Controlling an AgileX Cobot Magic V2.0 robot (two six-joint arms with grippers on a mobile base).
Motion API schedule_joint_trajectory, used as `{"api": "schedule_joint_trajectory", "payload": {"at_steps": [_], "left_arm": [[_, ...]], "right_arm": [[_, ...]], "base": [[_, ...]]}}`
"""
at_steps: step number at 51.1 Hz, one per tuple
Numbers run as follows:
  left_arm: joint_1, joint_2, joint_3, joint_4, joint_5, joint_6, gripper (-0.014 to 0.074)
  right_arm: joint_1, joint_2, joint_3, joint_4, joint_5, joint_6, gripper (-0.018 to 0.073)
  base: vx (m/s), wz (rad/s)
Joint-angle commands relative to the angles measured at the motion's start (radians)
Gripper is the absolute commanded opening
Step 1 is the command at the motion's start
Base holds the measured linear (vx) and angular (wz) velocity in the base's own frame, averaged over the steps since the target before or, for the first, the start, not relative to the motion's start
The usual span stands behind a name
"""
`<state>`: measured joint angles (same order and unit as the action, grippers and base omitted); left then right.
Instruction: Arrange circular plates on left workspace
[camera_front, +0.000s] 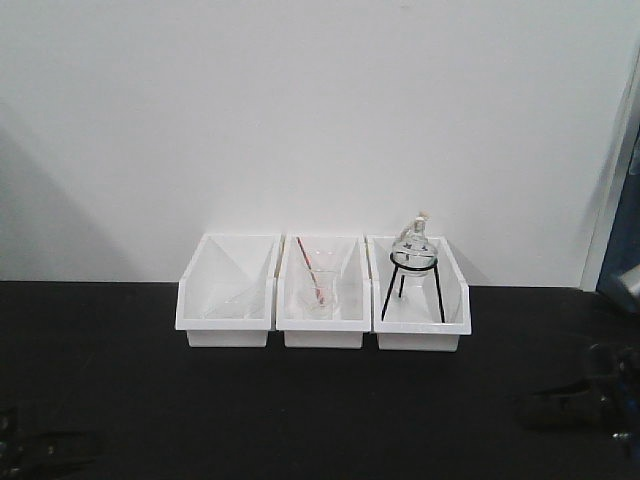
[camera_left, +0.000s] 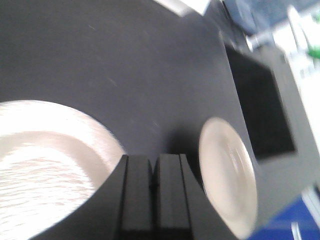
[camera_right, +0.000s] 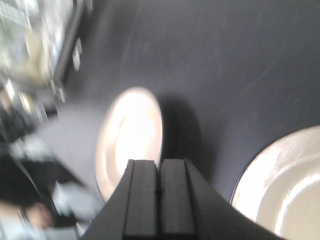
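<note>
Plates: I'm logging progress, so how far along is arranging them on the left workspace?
Done: the near plate and the sink-side plate both lie on the black countertop, apart. In hand: nothing; the left pincer and right pincer are shut and empty. Left: maybe moving the sink-side plate away from the sink; final layout unclear.

Two beige plates (camera_left: 50, 165) (camera_left: 227, 175) on black countertop (camera_left: 125, 60)

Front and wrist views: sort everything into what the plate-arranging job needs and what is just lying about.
For the job: plate by the sink; other plate; black countertop.

Lying about: left bin; middle bin with beaker; right bin with flask on stand; sink.
</note>
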<state>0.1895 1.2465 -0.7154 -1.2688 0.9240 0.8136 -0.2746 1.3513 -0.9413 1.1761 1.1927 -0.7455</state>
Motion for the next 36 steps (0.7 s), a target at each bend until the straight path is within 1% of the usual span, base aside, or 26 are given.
{"api": "schedule_joint_trajectory", "payload": {"at_steps": [1,6,11,15,16,19,23,27,33,36], "left_arm": [[0.104,-0.016,0.025,-0.062,0.055,0.007,0.0],[0.227,-0.016,0.106,-0.064,0.096,0.032,0.0],[0.304,-0.016,0.175,-0.082,0.091,0.033,0.0],[0.343,-0.016,0.207,-0.054,0.071,0.033,0.0],[0.346,-0.016,0.208,-0.048,0.067,0.033,0.0],[0.348,-0.016,0.209,0.008,0.059,0.033,0.0],[0.345,-0.016,0.209,0.065,0.063,0.033,0.0],[0.342,-0.016,0.208,0.102,0.057,0.033,0.0],[0.342,-0.016,0.208,0.115,0.051,0.034,0.0001],[0.342,-0.016,0.208,0.13,0.05,0.06,0.0004]], "right_arm": [[-0.082,-0.017,0.007,0.169,0.047,-0.036,-0.0002],[-0.137,-0.017,0.057,0.244,0.053,-0.067,-0.0002],[-0.145,-0.017,0.084,0.255,0.052,-0.082,-0.0002],[-0.143,-0.017,0.085,0.249,0.053,-0.083,-0.0002],[-0.143,-0.017,0.085,0.251,0.053,-0.083,-0.0002],[-0.143,-0.017,0.085,0.26,0.051,-0.086,-0.0002],[-0.143,-0.017,0.085,0.269,0.047,-0.098,-0.0002],[-0.143,-0.017,0.085,0.279,0.045,-0.105,-0.0002],[-0.143,-0.017,0.085,0.294,0.045,-0.106,-0.0002],[-0.143,-0.017,0.085,0.3,0.045,-0.11,-0.0002]], "base": [[0.0,0.0],[0.0,0.0],[0.0,0.0],[0.0,0.0],[0.0,0.0],[0.0,0.0],[0.0,0.0],[0.0,0.0],[0.0,0.0],[0.0,0.0]]}}
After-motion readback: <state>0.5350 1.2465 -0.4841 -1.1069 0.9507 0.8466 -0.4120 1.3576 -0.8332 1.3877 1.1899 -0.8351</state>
